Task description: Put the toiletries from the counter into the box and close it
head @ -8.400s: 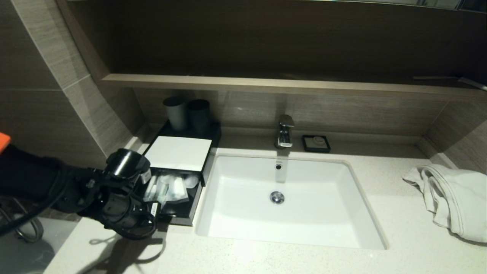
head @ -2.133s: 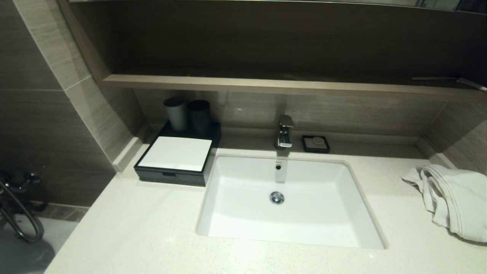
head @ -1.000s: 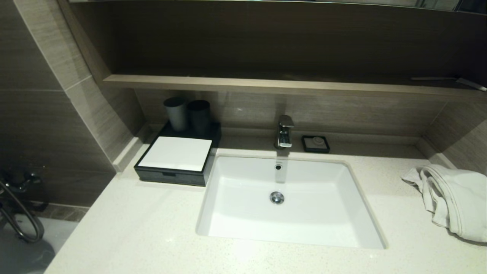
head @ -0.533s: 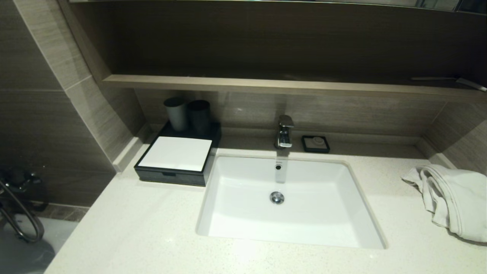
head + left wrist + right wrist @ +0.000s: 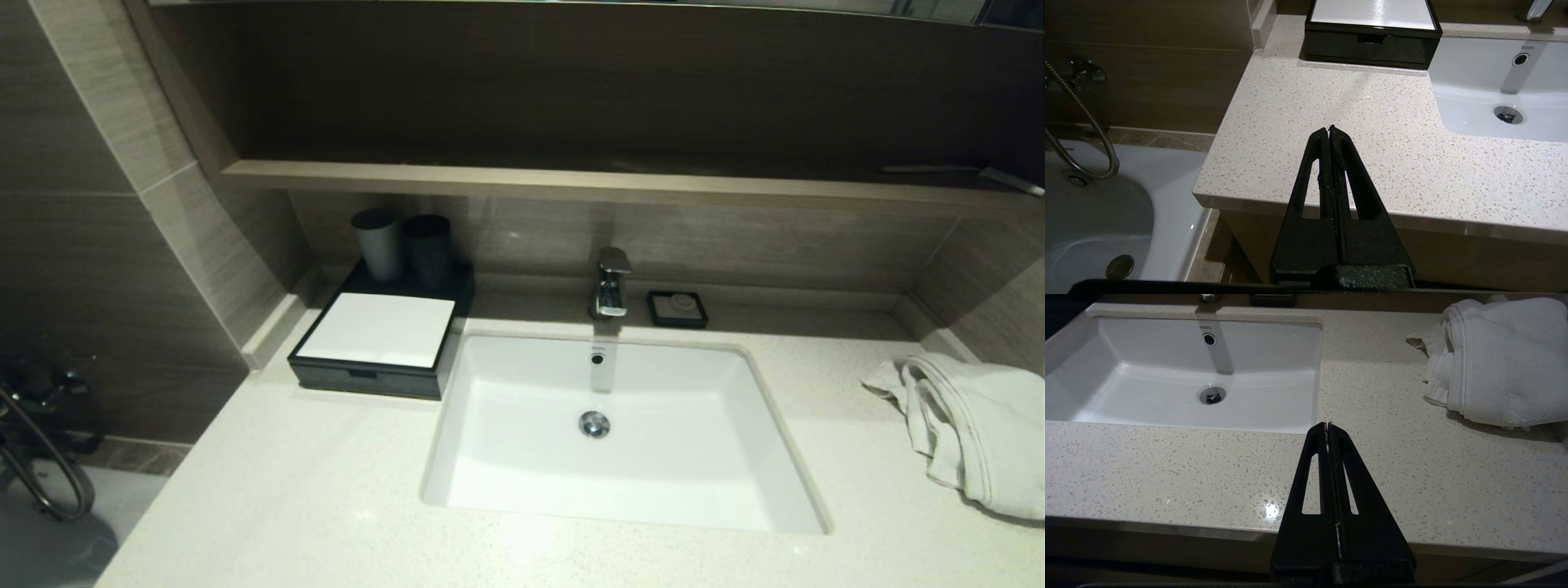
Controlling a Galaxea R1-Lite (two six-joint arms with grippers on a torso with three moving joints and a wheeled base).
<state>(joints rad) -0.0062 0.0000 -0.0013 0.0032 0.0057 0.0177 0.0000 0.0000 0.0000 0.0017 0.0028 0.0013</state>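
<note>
- Speckled pale stone counter surrounds our white rectangular sink.
- Our black box with a white lid panel sits shut at the counter's back left corner, just beside the sink (two dark cups stand behind it).
- We hold our left gripper off the counter's front edge, fingers pressed together, gripping nothing.
- Our right gripper is likewise pinched closed and empty, near a crumpled white towel.

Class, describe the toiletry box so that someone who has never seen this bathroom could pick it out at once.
Start at the white sink set in the speckled counter. On the robot's left of it, against the wall, sits the box: low and black, drawer shut. Unlike the two dark cups behind it, it is flat with a white top.
</note>
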